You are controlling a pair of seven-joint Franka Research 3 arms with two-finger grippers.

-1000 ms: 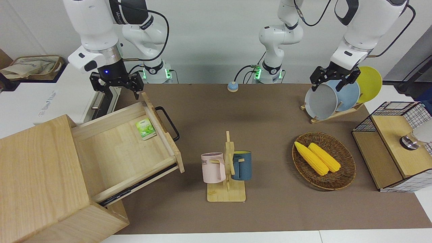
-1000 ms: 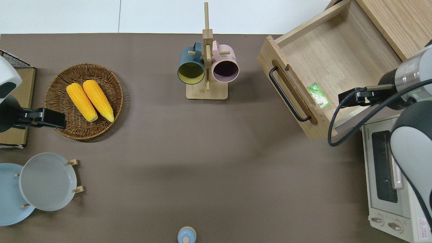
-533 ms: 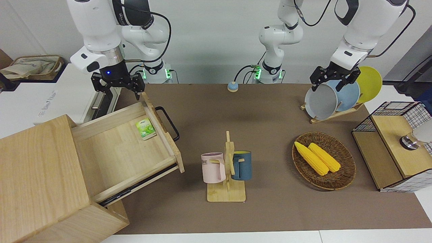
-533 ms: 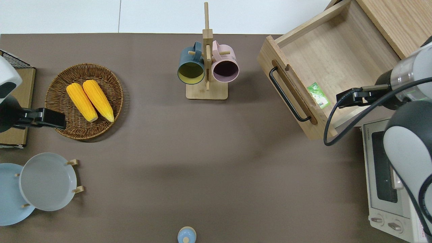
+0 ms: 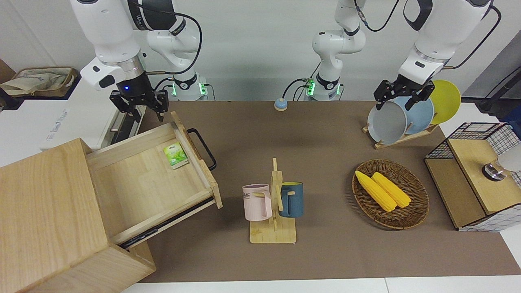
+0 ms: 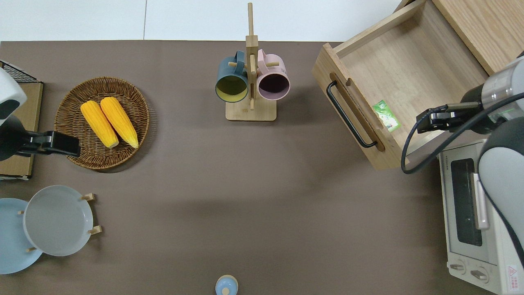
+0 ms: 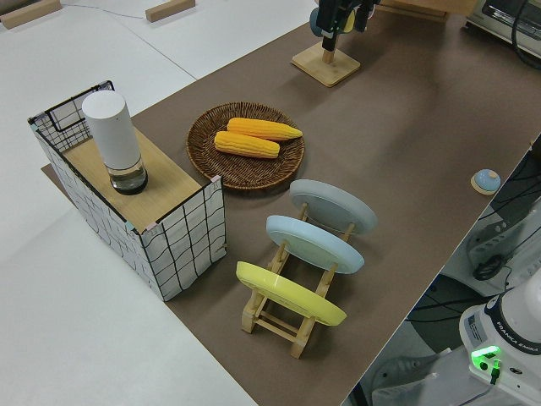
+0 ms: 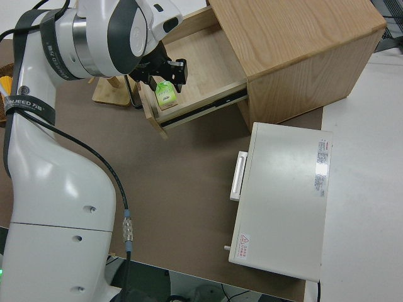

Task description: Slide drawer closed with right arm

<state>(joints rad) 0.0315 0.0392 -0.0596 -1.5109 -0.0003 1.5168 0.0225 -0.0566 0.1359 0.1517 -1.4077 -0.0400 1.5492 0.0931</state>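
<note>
**Drawer wide open, right arm hanging over its corner**

We see the drawer (image 5: 150, 179) pulled far out of the cabinet (image 5: 49, 215), at the right arm's end of the table, its black handle (image 5: 202, 148) facing the middle of the mat. That front panel is the face we judge a closing push has to meet, so the drawer's slant matters: it runs diagonally, away from the mug stand (image 5: 273, 205) and toward the cabinet. A small green packet (image 5: 176, 155) lies inside, just beside the front panel, low enough that it should ride in untroubled.

Now the right gripper (image 5: 138, 106): in the overhead view it hangs over the drawer's corner nearest the robots, beside the oven (image 6: 475, 221), fingers spread and holding nothing. The wrist points straight down, blue light showing, forearm rising steeply above it. It touches no wood yet, and it sits on the inner side of the panel, so we reckon it must get round to the handle side first.

The left arm is parked.
</note>
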